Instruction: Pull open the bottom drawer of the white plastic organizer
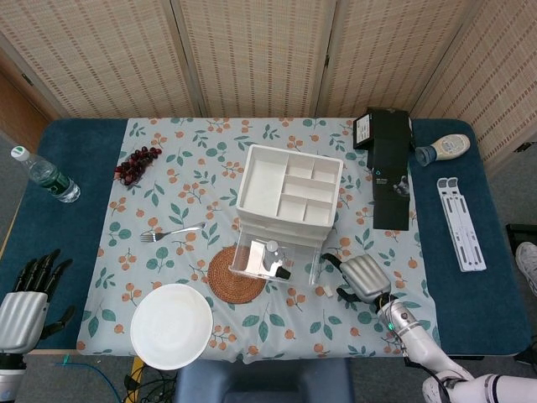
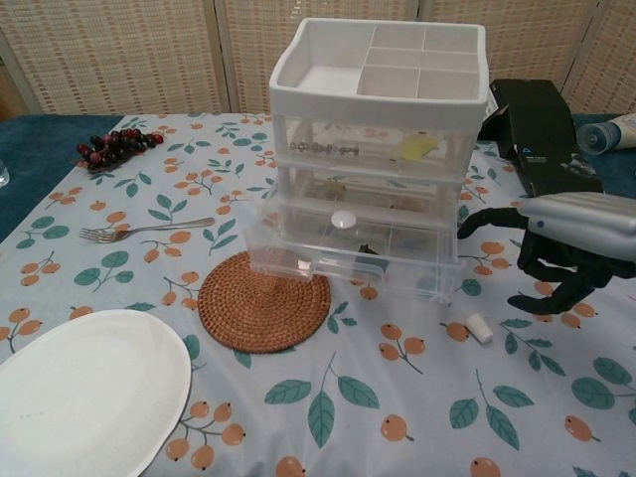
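Floral tablecloth (image 2: 328, 417), bottom drawer (image 2: 348, 253) pulled open, right robot hand (image 2: 561, 248) just beside it

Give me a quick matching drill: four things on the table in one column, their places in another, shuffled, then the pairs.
Things:
1. woven coaster
2. bunch of grapes
3. water bottle
4. right hand

Places:
A. far left, on the blue cloth
B. right of the organizer's bottom drawer
C. under the pulled-out drawer's front left corner
D. behind the fork, on the floral cloth

Pairs: 1-C, 2-D, 3-A, 4-B
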You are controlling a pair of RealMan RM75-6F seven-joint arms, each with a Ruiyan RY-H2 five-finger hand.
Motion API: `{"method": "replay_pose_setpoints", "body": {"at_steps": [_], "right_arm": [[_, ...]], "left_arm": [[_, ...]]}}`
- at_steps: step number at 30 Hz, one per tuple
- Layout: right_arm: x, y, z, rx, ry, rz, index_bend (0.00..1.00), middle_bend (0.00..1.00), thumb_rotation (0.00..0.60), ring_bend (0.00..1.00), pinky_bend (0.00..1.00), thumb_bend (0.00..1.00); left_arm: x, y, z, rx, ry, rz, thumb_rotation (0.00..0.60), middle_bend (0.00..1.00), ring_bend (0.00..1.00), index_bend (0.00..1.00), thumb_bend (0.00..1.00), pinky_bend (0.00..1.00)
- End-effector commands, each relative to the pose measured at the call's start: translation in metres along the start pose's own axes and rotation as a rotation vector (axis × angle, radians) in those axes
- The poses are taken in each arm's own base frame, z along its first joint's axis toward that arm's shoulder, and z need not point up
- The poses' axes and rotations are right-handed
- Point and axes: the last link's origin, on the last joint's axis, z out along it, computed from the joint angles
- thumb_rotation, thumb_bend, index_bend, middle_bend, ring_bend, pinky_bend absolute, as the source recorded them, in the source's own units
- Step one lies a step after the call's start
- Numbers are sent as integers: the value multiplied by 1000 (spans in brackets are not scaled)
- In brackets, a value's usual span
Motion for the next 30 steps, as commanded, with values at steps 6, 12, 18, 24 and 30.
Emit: {"method": "replay_pose_setpoints", "body": {"at_steps": [6, 12, 18, 24, 30], "right_arm": [[44, 27, -57, -61, 244, -132, 344, 854, 600, 965, 1000, 353], [57, 47, -105, -173, 372, -141, 373, 737, 600, 782, 991, 354], [57, 66, -141, -278, 445, -119, 291, 460, 600, 461, 620, 354], [50, 78, -165, -360, 446, -83, 130, 268, 600, 229, 325, 355], [43, 85, -172, -380, 404, -46, 109, 228, 600, 199, 293, 354]], "left_arm": [[-2, -1, 2, 2, -3, 0, 600, 0, 18, 115, 294, 56], [-5, 1, 4, 1, -7, -3, 600, 0, 18, 115, 294, 56], [-6, 4, 7, -8, -1, -5, 600, 0, 18, 115, 294, 56], [-3, 10, 7, -19, 16, -8, 600, 0, 18, 114, 294, 55], [-5, 12, 10, -18, 10, -7, 600, 0, 18, 115, 294, 55]]}}
